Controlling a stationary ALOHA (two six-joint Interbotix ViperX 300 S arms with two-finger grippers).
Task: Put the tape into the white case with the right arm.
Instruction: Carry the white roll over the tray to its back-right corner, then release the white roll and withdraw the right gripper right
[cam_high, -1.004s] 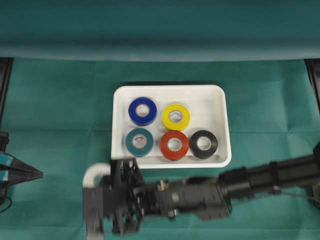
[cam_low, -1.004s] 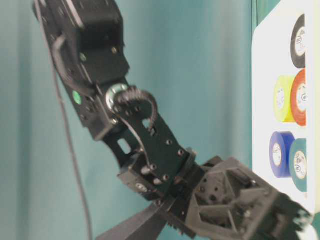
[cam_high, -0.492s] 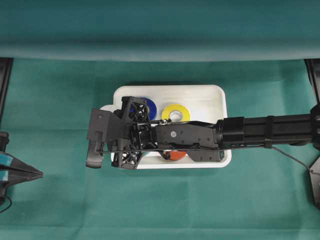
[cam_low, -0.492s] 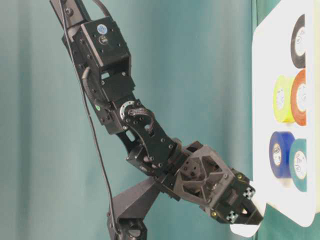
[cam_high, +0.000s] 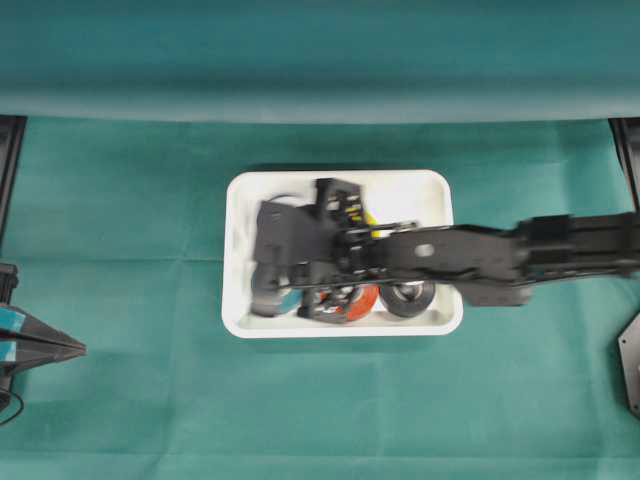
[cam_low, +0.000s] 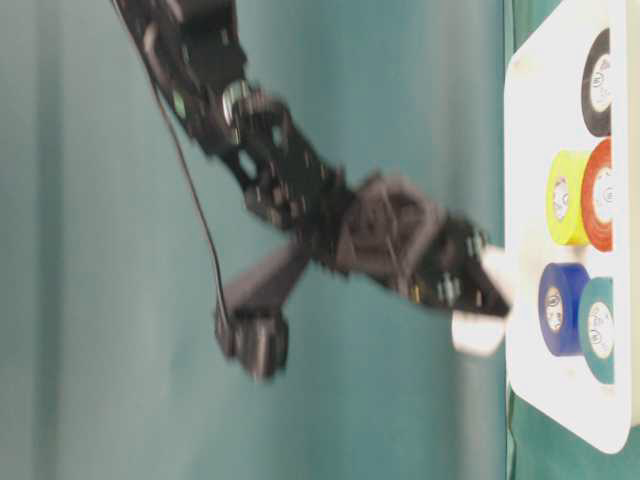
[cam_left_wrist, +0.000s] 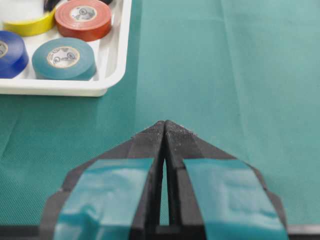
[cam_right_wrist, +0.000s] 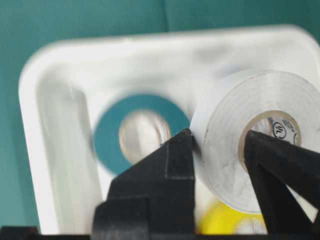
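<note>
Right wrist view puts me almost on top of the grip: the right gripper is closed down on the white tape, one finger pressed on the roll's outer face and the other hooked through its cardboard core, so the wall of the roll is pinched between them. That looks like the sensible place to take it. I'd judge the roll light and fairly stiff, with a smooth, slightly slick skin, so a pinch across the wall should hold better than a squeeze on the curved outside. Just beyond the fingers the teal roll lies blurred on the floor of the case, with a sliver of yellow roll below. From table level the white tape hangs under the black gripper, near the case but apart from it, not yet set down. From overhead the right arm reaches across the case and hides most of the rolls; the red one and the black one peek out along the near row. Off to the side, the left gripper, with its blue patches, sits with its jaws together and nothing in them, above bare green cloth and well apart from the case.
</note>
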